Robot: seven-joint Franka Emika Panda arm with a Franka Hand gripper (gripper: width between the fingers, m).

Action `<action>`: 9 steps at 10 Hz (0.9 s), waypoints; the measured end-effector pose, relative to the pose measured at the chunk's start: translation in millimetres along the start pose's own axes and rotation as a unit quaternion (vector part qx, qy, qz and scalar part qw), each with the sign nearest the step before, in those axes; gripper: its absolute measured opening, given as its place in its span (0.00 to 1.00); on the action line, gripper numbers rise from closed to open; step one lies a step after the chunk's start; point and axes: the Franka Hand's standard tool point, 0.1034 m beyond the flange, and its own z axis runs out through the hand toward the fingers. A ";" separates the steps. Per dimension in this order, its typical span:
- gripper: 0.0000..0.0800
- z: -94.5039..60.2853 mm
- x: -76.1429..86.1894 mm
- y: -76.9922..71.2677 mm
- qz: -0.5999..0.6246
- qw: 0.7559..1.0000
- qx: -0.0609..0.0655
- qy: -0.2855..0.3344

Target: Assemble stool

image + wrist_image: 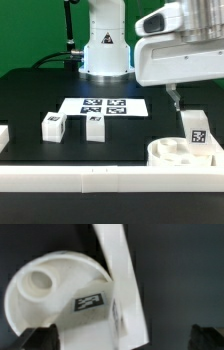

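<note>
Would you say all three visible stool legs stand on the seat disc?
No: only one leg stands on the seat disc; two loose legs sit apart from it on the table.

White seat disc (160, 153); white legs (53, 124), black-white square tags; black table (30, 95).

The marker board (103, 105) is laid flat on the black table (35, 92), toward its far side. A long white border rail (90, 179) is set along the table's near edge.
</note>
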 end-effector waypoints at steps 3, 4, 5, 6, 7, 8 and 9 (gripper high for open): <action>0.81 0.8 5.6 -0.8 -0.234 0.972 -0.022 -0.010; 0.81 1.2 5.9 1.2 -0.270 0.963 -0.022 -0.011; 0.81 1.4 6.1 2.7 -0.314 0.949 -0.023 -0.012; 0.81 1.8 6.1 3.4 -0.364 0.931 -0.022 -0.014; 0.81 3.1 5.1 4.5 -0.398 0.917 -0.022 -0.018; 0.81 6.4 3.8 8.0 -0.480 0.876 -0.026 -0.036; 0.81 9.9 7.0 9.5 -0.550 0.833 -0.029 -0.047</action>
